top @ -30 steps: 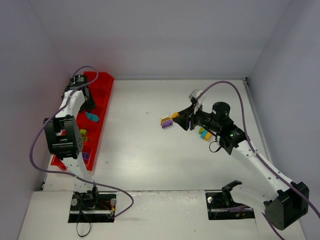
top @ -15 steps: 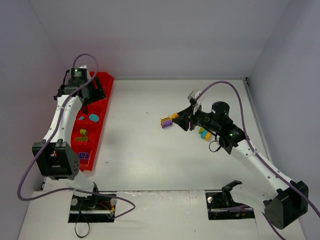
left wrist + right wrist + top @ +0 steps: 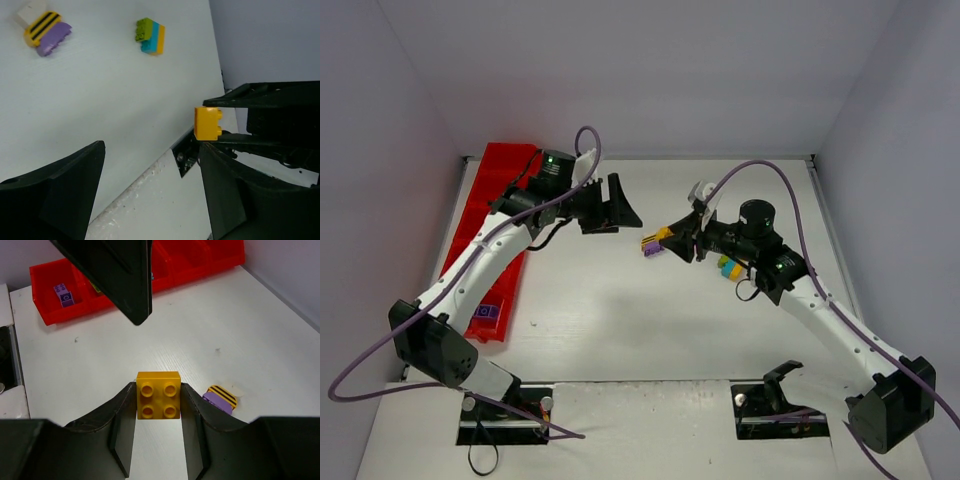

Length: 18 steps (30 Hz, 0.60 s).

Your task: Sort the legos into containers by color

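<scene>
right fingers (image 3: 122, 415) clamped on a yellow-orange brick (image 3: 158, 395), one finger on each side, studs facing the wrist cam; brick is held in the air over the middle of the counter (image 3: 620, 320), well apart from the red tray (image 3: 500, 170)

left fingers (image 3: 75, 175) spread wide, nothing between them; left arm reaches across from the tray side, fingers pointed at the held brick and near it, not touching in the top view; from the left wrist cam the brick sits just above one fingertip, cannot tell the real gap there

on the counter: purple brick joined to a yellow-and-black striped piece (image 3: 652, 244), lying just beside the right fingers; lime-teal-yellow stack (image 3: 728, 267) further right, next to the right wrist, apart from the purple one

tray lies along the left edge of the counter; one purple brick (image 3: 487, 313) in its nearest end compartment; the other compartments are partly hidden behind the left arm, cannot tell their contents
</scene>
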### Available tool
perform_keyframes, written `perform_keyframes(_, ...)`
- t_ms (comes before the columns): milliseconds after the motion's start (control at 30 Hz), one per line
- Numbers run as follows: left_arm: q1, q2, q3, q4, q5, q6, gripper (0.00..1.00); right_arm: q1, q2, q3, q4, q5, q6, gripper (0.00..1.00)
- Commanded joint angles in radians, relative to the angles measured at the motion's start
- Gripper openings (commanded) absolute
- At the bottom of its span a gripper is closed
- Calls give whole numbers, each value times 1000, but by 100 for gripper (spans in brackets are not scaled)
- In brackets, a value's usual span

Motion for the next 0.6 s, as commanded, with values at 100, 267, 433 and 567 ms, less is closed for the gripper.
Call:
perform_keyframes(100,-57,0,66,78,105,-52,69,23,2,71,27,-47,-54,0)
perform_keyframes(267,-101,8,81,56,98,-25,69,35,-1,70,21,-46,-55,0)
perform_keyframes(433,-141,38,92,36,85,-11,66,49,-4,71,18,-46,-55,0)
perform_keyframes(567,-162,49,100,36,64,-8,63,56,-2,73,16,-41,-54,0)
